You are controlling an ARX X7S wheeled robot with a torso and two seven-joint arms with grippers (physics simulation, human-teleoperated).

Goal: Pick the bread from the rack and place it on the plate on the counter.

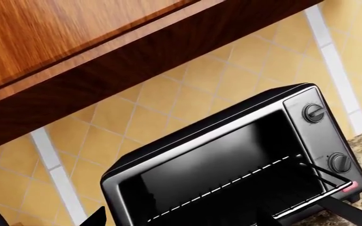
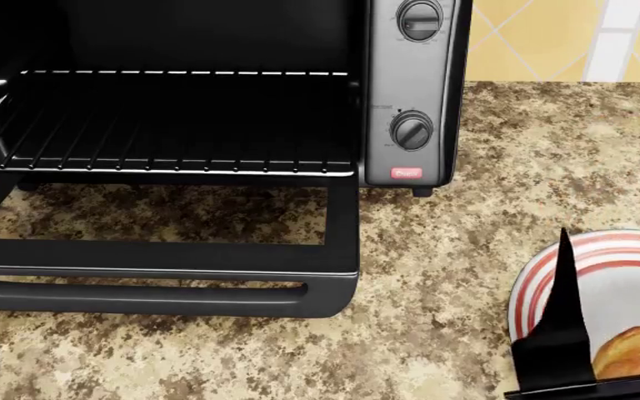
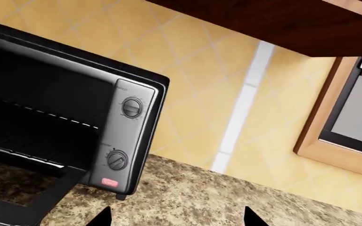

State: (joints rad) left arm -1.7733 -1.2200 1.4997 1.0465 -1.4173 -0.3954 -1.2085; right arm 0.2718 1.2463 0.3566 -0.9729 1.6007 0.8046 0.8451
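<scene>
The bread [image 2: 638, 352], a golden-brown roll, lies on the grey plate [image 2: 603, 254] with red and white rings, at the head view's lower right on the counter [image 2: 432, 275]. One black finger [image 2: 560, 329] of my right gripper stands upright just left of the bread. In the right wrist view my right gripper [image 3: 176, 219] is open, with only counter between its tips. The rack [image 2: 164, 125] in the open toaster oven holds nothing. My left gripper [image 1: 179, 220] faces the oven's mouth, its dark fingertips wide apart.
The toaster oven [image 2: 415, 92] has its black door [image 2: 164, 279] folded down onto the counter in front. A yellow tiled wall [image 3: 193, 61] and wooden cabinets [image 1: 61, 42] stand behind and above. A framed window [image 3: 348, 117] is to the right.
</scene>
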